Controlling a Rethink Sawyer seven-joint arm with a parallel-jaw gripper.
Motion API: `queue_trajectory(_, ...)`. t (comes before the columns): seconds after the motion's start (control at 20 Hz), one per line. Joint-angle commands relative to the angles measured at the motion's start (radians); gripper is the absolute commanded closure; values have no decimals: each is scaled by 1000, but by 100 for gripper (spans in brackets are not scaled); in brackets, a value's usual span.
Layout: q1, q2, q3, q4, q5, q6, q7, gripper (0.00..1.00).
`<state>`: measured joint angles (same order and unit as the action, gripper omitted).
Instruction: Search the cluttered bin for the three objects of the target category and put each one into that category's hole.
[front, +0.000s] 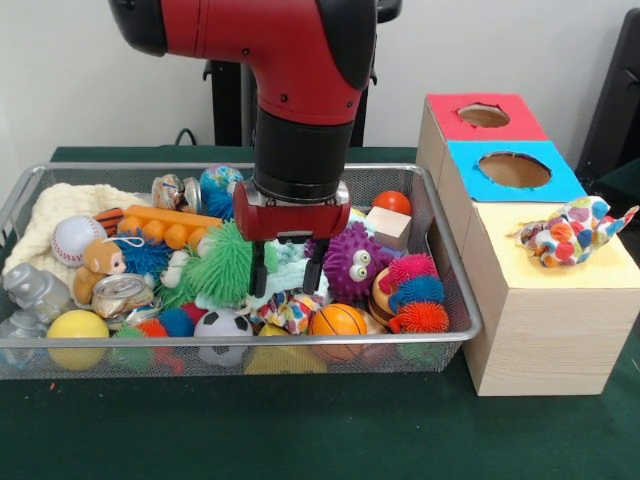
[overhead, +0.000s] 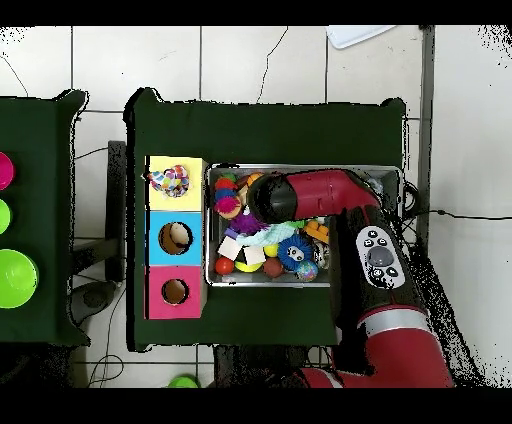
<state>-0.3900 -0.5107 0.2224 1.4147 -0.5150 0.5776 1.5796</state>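
Observation:
The wire mesh bin (front: 440, 262) is full of toys; it also shows in the overhead view (overhead: 209, 262). My gripper (front: 287, 274) is open and points down into the bin's middle, its fingertips (front: 315, 275) to either side of a mint cloth (front: 290, 258). A small spotted cloth piece (front: 290, 310) lies just in front of it among the balls. Another spotted cloth piece (front: 572, 232) lies bunched on the yellow top of the largest wooden box (front: 560, 280), also seen from overhead (overhead: 170, 180). The yellow-topped hole does not show. In the overhead view my arm hides the gripper.
The blue-topped hole (front: 514, 170) and the red-topped hole (front: 484, 116) sit behind the yellow top. A cream cloth (front: 60, 205) lies in the bin's back left corner. A green spiky toy (front: 222, 265), a purple fuzzy toy (front: 352, 262) and a small basketball (front: 337, 320) crowd the gripper.

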Motion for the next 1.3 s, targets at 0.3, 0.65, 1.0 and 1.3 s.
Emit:
queue_trajectory(0.3, -12, 30, 39, 56, 22, 90, -8, 0)
queue_trajectory(0.65, -12, 51, 40, 48, 11, 57, -3, 0)
queue_trajectory(1.0, -8, 55, 44, 49, -25, -17, -9, 0)
queue_trajectory(1.3, -15, 87, 52, 49, -40, -85, 3, 0)
